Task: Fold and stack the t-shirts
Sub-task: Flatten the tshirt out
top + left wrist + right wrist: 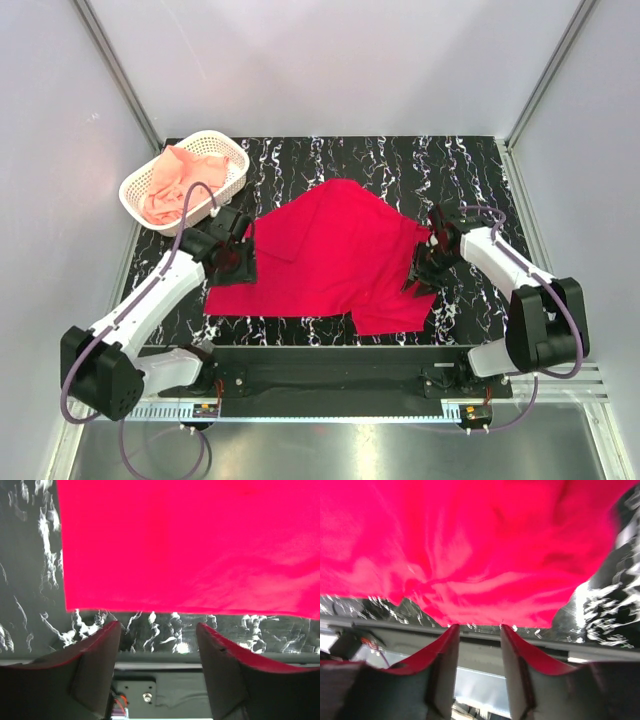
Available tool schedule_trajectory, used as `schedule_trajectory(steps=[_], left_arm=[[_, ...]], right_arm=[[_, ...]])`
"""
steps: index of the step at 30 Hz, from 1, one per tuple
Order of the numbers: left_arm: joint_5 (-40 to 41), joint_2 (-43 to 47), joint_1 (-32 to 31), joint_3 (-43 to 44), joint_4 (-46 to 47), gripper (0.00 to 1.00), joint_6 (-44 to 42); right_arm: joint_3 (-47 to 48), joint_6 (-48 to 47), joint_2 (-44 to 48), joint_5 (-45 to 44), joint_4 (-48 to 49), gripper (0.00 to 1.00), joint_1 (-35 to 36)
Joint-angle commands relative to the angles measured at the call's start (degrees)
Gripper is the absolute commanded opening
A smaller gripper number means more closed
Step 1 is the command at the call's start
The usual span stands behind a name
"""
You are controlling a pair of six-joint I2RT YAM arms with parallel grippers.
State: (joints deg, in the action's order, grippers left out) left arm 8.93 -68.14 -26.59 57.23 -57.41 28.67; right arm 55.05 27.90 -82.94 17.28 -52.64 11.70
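Observation:
The crimson red t-shirt [330, 258] lies spread, partly rumpled, on the black marbled table. The salmon-pink t-shirt [180, 182] is bunched up in the white basket. My left gripper [238, 265] is at the red shirt's left edge. In the left wrist view it [157, 627] is open and empty, just short of the shirt's straight hem [190, 555]. My right gripper [420, 275] is at the shirt's right edge. In the right wrist view it [477, 627] is open, with its tips at the wrinkled edge of the cloth [470, 555] and nothing between the fingers.
The white lattice basket [214, 136] stands at the table's back left corner, close behind my left arm. Grey walls enclose the table on three sides. The black mounting rail [330, 365] runs along the near edge.

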Motion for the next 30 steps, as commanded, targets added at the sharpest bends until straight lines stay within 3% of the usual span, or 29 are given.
schedule_trajectory(steps=[1, 4, 10, 14, 16, 19, 25, 30], left_arm=[[-2.41, 4.59, 4.33, -3.34, 2.29, 0.60, 5.08], [-6.11, 5.12, 8.46, -6.86, 3.44, 0.57, 6.84], [-5.50, 5.12, 17.25, -8.37, 1.68, 0.59, 8.33], [-8.57, 5.47, 23.94, -9.07, 2.30, 0.59, 9.48], [-12.17, 4.95, 26.31, -9.33, 2.82, 0.59, 9.66], [-17.09, 4.33, 26.50, -9.59, 3.96, 0.62, 8.43], [-21.85, 7.58, 26.59, -12.14, 5.99, 0.63, 7.37], [-21.76, 6.53, 26.50, -10.39, 6.52, 0.70, 6.67]], right_arm=[[-2.74, 1.72, 4.36, 4.78, 4.03, 0.42, 2.62], [-4.59, 3.12, 3.22, 7.59, 6.40, 0.41, 3.85], [-6.89, 5.23, -1.08, 9.27, 13.88, 0.41, 4.47], [-2.94, 5.41, -7.04, 6.03, 15.90, 0.40, 4.47], [-0.92, 4.80, -9.51, 4.27, 15.82, 0.32, 4.47], [3.13, 3.92, -15.65, 1.01, 16.69, 0.31, 4.47], [19.72, 1.02, -28.32, -1.72, 14.77, 0.30, 4.56], [38.89, -2.49, -33.69, -3.82, 3.53, 0.31, 4.91]])
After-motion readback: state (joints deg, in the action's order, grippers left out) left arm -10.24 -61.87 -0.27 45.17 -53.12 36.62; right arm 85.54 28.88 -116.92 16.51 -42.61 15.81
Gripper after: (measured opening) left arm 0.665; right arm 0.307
